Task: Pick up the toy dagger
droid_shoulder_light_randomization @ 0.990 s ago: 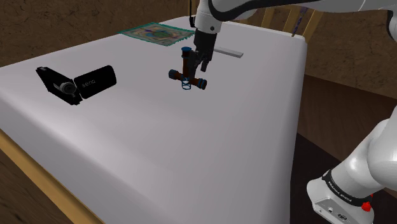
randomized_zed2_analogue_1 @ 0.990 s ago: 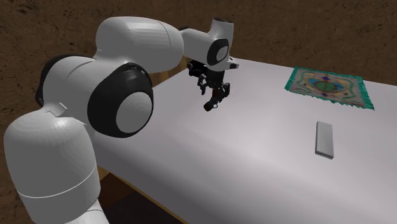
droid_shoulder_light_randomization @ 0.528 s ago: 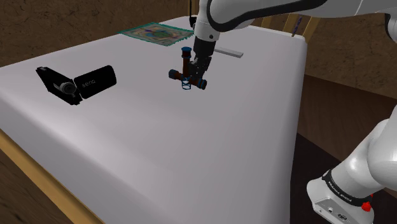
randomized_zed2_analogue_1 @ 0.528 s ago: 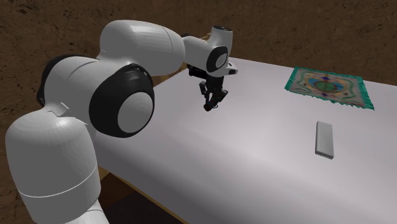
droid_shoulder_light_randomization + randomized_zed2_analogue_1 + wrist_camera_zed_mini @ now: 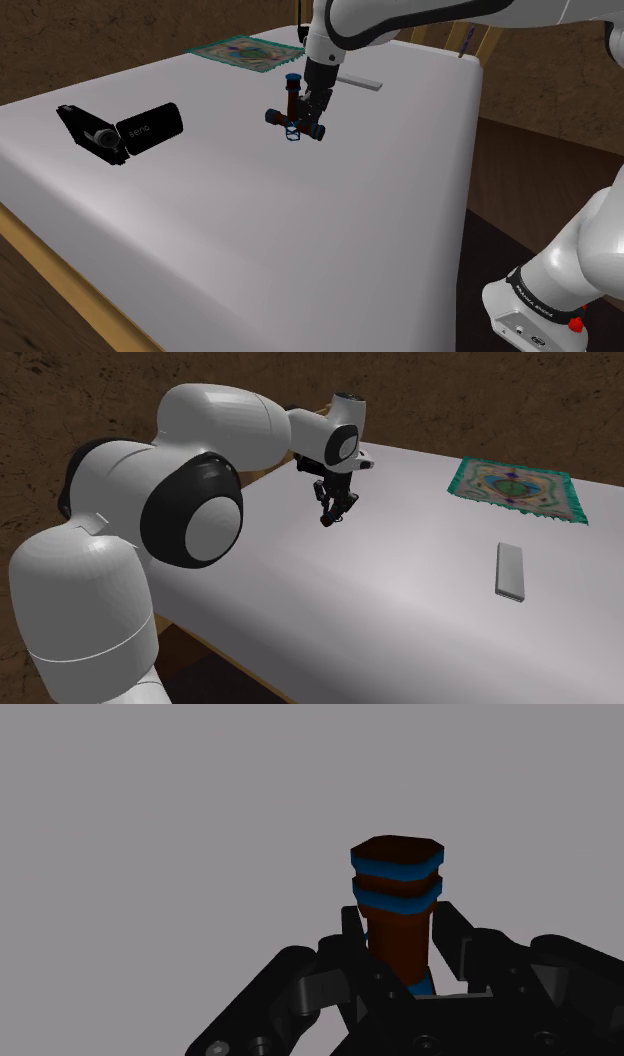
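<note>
The toy dagger [image 5: 291, 108] lies on the white table [image 5: 260, 240], a brown handle with blue bands and a dark crossguard. My gripper [image 5: 311, 113] comes down on it from above and is shut on the handle close to the crossguard. In the wrist view the banded handle [image 5: 397, 900] sticks out past the two black fingers [image 5: 351, 941], which clasp it from both sides. From the second exterior view the gripper [image 5: 334, 512] stands at the table's far left part, with the dagger mostly hidden behind it.
A black camcorder [image 5: 125, 130] lies toward the shoulder view's left. A patterned mat [image 5: 245, 50] and a flat grey bar [image 5: 358, 82] lie at the back; mat [image 5: 515, 490] and bar [image 5: 511, 570] also appear opposite. A wooden chair [image 5: 470, 40] stands behind the table.
The gripper has come down a little onto the dagger and its fingers have shut on the handle. The dagger has kept its place on the table.
</note>
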